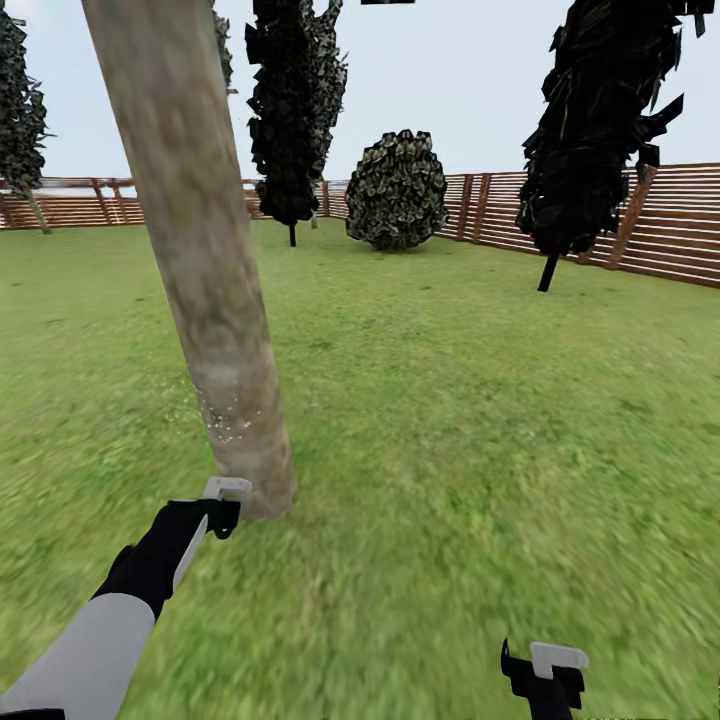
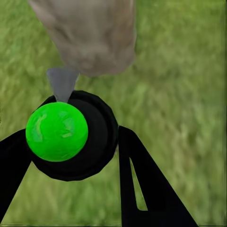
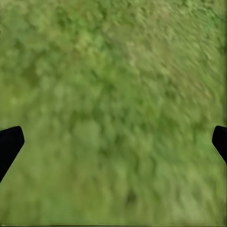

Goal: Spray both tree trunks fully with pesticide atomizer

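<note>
A thick, mottled grey-brown tree trunk [image 1: 200, 250] rises from the lawn at the left of the head view, with pale specks low on its bark. My left gripper [image 1: 222, 506] is right at its base, almost touching. In the left wrist view my left gripper [image 2: 71, 137] is shut on the pesticide atomizer [image 2: 90, 142], a round black body with a bright green spot on top. Its grey nozzle [image 2: 61, 82] points at the tree trunk [image 2: 90, 38] a short way off. My right gripper [image 1: 545, 672] hangs open over bare grass [image 3: 113, 94] at the lower right.
Green lawn [image 1: 480, 420] stretches ahead to a reddish-brown slat fence [image 1: 680, 225]. Two black cone-shaped trees [image 1: 290, 110] [image 1: 600, 130] and a round bush [image 1: 396, 190] stand near the fence. A far tree with a thin pale trunk [image 1: 38, 212] is at the left edge.
</note>
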